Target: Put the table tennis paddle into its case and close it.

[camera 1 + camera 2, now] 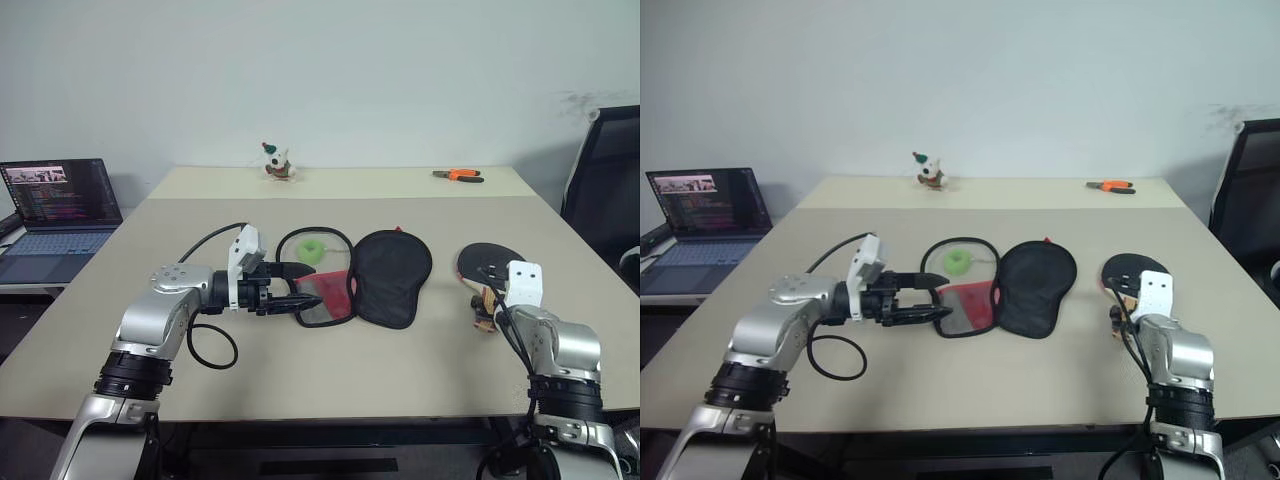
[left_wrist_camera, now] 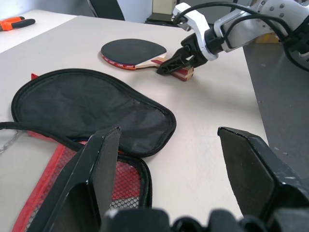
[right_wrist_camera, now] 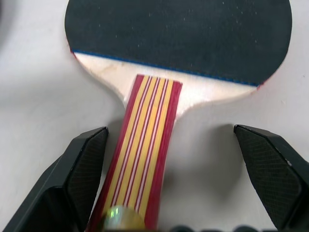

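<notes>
The table tennis paddle (image 1: 488, 262) lies flat at the table's right, black face up, its striped wooden handle (image 3: 145, 145) pointing toward me. My right gripper (image 3: 170, 134) is open and low over that handle, one finger on each side. The handle runs closer to one finger (image 3: 84, 169) and neither pad presses it. The case (image 1: 392, 275) lies unzipped and spread flat at the table's middle, with its black half on the right and its red mesh half (image 1: 325, 295) on the left. My left gripper (image 1: 303, 286) is open at the mesh half's near edge, pointing right.
A green ring (image 1: 312, 250) lies within the case's zip loop. A black cable loop (image 1: 212, 345) rests by my left arm. An open laptop (image 1: 60, 205) stands at the far left. A small toy figure (image 1: 277, 162) and orange pliers (image 1: 458, 175) lie at the back. A black chair (image 1: 610, 170) stands at the right.
</notes>
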Robot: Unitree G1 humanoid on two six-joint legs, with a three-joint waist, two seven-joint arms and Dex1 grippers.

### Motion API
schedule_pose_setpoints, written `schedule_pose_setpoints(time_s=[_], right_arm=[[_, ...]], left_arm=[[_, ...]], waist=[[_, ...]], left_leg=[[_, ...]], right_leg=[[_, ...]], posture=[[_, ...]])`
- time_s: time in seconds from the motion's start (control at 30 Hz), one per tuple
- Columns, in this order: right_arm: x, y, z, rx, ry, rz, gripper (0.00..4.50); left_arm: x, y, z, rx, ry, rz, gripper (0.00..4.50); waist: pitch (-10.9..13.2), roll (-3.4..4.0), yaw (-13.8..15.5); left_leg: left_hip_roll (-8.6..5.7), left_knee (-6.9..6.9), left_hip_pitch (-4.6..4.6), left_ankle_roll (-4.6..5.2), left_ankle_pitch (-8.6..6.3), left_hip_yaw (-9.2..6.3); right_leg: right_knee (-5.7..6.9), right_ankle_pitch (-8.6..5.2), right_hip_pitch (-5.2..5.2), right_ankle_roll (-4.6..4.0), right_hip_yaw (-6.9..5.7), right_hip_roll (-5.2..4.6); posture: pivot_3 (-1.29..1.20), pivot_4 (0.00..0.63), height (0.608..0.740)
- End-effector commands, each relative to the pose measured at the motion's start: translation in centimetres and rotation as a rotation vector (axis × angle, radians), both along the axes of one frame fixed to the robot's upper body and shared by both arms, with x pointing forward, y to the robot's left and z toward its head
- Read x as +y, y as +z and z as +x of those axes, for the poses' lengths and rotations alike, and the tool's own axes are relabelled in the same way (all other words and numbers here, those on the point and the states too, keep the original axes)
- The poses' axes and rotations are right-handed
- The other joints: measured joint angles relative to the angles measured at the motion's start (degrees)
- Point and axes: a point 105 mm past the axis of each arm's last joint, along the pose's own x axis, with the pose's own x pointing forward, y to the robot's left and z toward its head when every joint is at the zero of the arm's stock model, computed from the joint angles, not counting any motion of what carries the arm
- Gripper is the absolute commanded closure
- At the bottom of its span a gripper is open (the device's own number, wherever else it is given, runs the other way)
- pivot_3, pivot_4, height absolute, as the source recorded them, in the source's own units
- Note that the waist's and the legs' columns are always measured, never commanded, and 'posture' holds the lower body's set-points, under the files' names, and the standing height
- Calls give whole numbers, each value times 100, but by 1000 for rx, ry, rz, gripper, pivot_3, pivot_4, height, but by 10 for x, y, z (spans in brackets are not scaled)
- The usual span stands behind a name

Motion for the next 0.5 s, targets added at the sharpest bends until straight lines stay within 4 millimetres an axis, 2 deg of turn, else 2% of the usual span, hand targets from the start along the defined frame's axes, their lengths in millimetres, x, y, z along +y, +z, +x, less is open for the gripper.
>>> schedule_pose_setpoints(time_s=[0.03,0.17,0.5], right_arm=[[0,8,9,-37,15,-31,14],[3,7,15,-35,31,-42,14],[0,4,17,-29,19,-21,2962]], left_arm=[[1,12,-1,-56,6,-10,979],[2,10,-1,-57,12,-9,979],[4,9,-1,-59,27,-9,979]], waist=[[0,0,0],[0,0,-28],[-1,-2,-14]], left_leg=[[0,1,1,0,0,0],[1,1,9,0,0,11],[3,0,30,0,0,27]], right_leg=[[0,0,1,0,0,0],[0,1,5,1,10,2],[-1,5,18,10,32,2]], posture=[[0,150,740],[0,150,740],[0,150,740]])
